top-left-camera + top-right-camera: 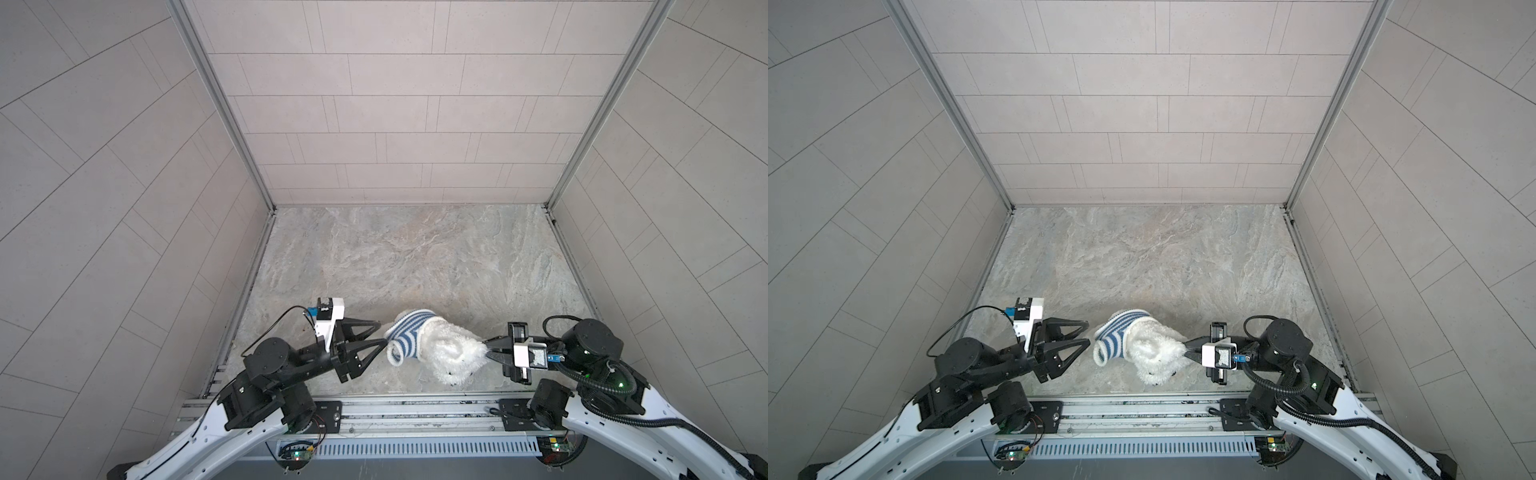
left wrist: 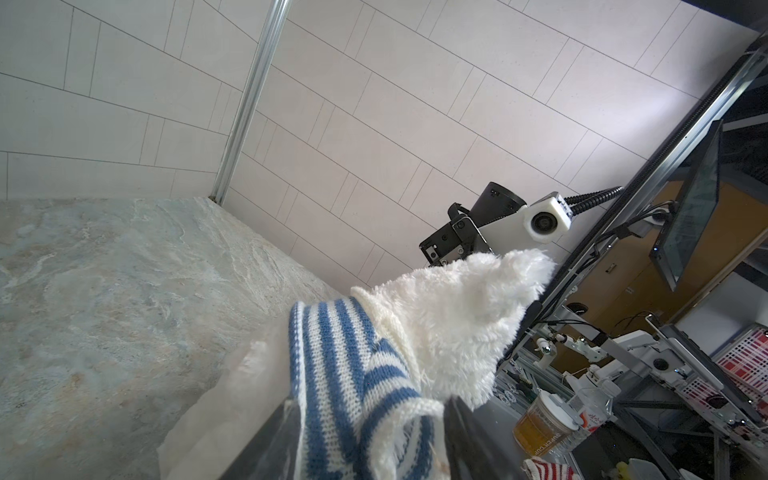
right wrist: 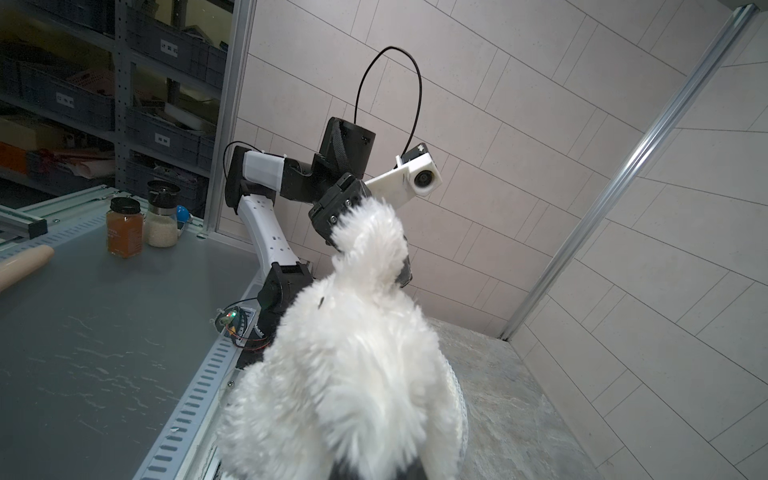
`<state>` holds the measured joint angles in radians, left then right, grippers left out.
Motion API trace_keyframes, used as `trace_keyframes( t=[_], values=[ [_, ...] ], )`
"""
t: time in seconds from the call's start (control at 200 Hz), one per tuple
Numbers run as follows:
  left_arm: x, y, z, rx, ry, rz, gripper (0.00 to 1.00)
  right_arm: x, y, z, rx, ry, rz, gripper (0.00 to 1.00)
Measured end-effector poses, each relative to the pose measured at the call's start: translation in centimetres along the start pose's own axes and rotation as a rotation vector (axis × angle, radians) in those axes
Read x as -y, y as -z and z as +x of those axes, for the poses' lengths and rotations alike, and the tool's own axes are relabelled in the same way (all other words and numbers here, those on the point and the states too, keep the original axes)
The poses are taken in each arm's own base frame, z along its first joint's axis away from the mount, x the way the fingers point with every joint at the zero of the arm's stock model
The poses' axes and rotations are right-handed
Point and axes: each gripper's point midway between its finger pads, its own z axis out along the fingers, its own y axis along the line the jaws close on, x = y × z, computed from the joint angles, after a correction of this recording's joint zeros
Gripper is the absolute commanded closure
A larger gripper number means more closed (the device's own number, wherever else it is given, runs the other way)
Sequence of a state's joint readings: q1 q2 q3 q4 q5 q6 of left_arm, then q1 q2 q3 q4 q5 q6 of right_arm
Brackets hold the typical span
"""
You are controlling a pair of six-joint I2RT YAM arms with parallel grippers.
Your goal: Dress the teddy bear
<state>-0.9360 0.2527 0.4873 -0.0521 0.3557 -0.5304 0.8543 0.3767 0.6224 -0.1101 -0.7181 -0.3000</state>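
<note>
Whereas top views show shirt (image 1: 405,337), right wrist shows teddy bear (image 3: 345,374).

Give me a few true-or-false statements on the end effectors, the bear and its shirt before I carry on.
1. The right end effector is shut on the teddy bear. True.
2. The left end effector is clamped shut. False: its jaws stand open at the edge of the shirt.
3. The shirt is red and white. False: its stripes are blue and white.
4. The shirt sits on the end of the bear toward the left end effector. True.
5. The bear lies against the back wall. False: it is close to the front rail.
</note>
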Motion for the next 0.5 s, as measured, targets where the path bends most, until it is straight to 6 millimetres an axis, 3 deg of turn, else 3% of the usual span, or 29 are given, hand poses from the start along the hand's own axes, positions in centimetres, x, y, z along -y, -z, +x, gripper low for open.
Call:
trace_keyframes(
  t=[0.175,0.501],
  values=[
    [-1.1,-0.7,0.9,-0.038,0.037,-0.043,0.49,0.0,0.5,-0.6,0.02,0.021,0.012,1.0],
    [-1.6,-0.5,0.3,-0.002,0.092,-0.079,0.52,0.0,1.5,-2.6,0.098,0.065,0.045,1.0]
  ],
)
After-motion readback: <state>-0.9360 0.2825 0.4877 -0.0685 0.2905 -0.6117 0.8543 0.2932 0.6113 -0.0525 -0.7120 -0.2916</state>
